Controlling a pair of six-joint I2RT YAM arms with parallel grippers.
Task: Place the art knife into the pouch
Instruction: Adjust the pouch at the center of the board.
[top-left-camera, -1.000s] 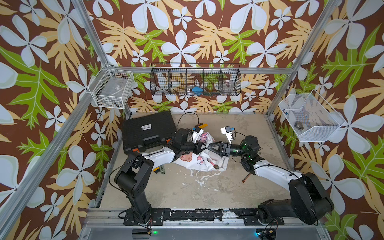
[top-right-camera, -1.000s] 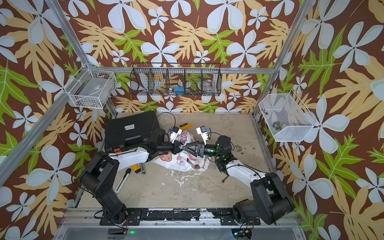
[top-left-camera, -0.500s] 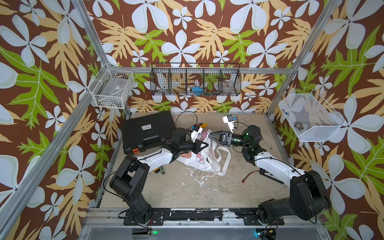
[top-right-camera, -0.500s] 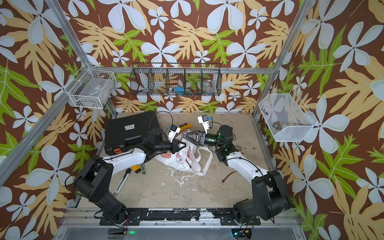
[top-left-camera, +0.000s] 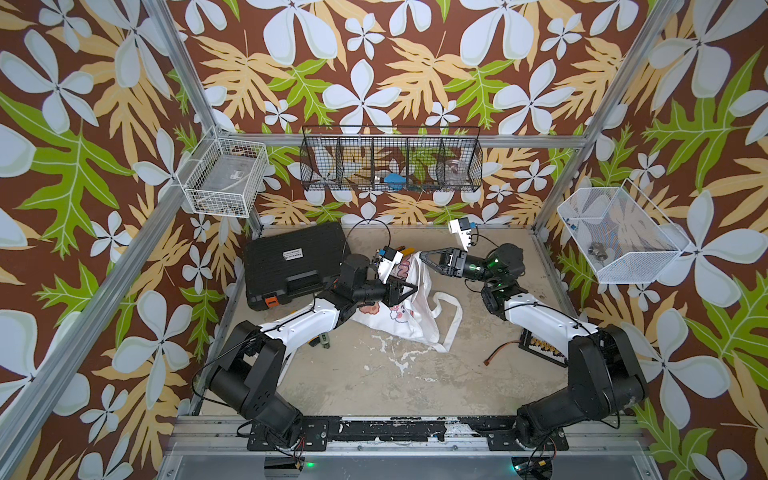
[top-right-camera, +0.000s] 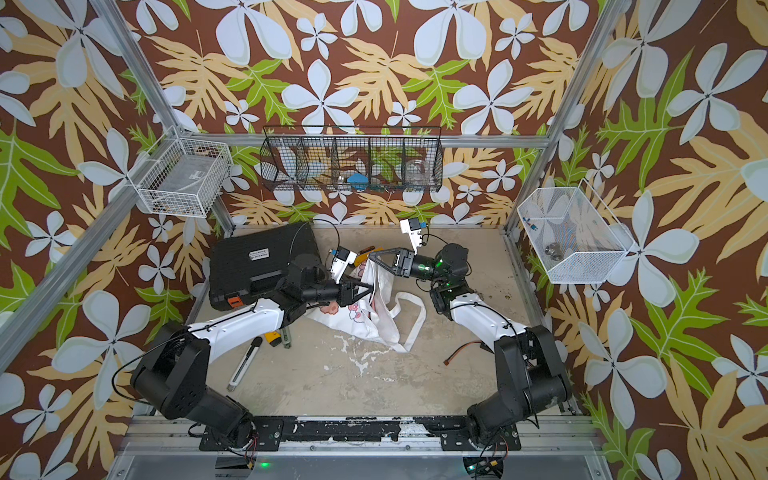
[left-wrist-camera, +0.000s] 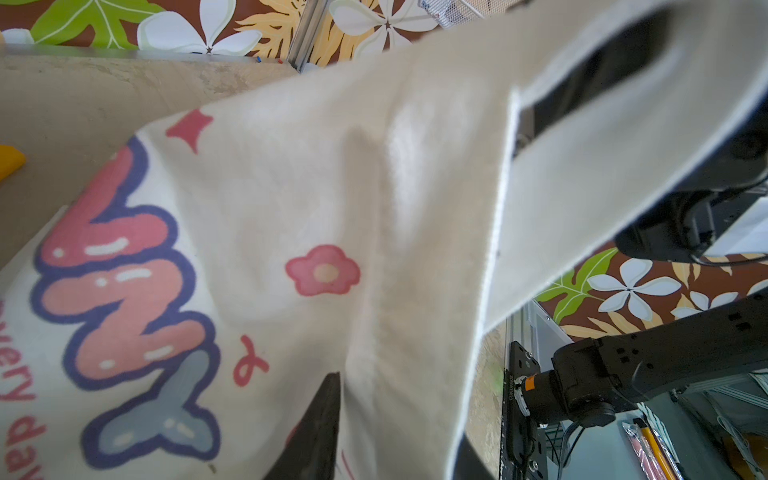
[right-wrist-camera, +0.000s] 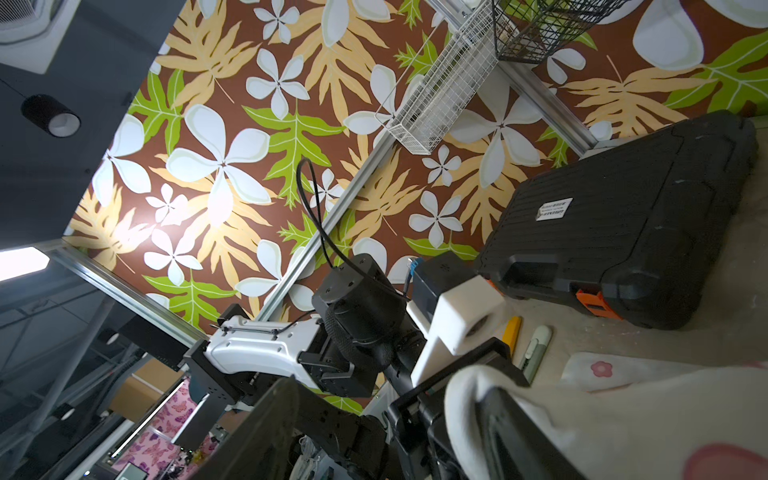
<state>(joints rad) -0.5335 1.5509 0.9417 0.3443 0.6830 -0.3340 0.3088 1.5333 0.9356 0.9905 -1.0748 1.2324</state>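
The pouch (top-left-camera: 399, 316) (top-right-camera: 357, 316), a white cloth bag with pink prints, is half lifted at mid-floor. My right gripper (top-left-camera: 426, 259) (right-wrist-camera: 390, 399) is open, and the pouch's rim (right-wrist-camera: 623, 415) is draped over one finger. My left gripper (top-right-camera: 365, 289) (left-wrist-camera: 395, 415) stands at the pouch's opposite side, jaws apart, with the cloth (left-wrist-camera: 249, 208) loose between them. Three cutters lie by the left arm: white and black (top-right-camera: 245, 362), yellow (top-right-camera: 272, 338) and pale green (right-wrist-camera: 538, 349). I cannot tell which is the art knife. Neither gripper holds one.
A black tool case (top-left-camera: 291, 257) with orange latches sits at the back left, close behind the left wrist. An orange tool (top-left-camera: 405, 250) lies behind the pouch. A small black board (top-left-camera: 542, 347) and a red-brown wire (top-left-camera: 498, 353) lie by the right arm. Wire baskets hang on the walls.
My right gripper has risen and moved back, pulling the pouch's rim up with it. My left gripper, shut on the cloth before, has opened its jaws.
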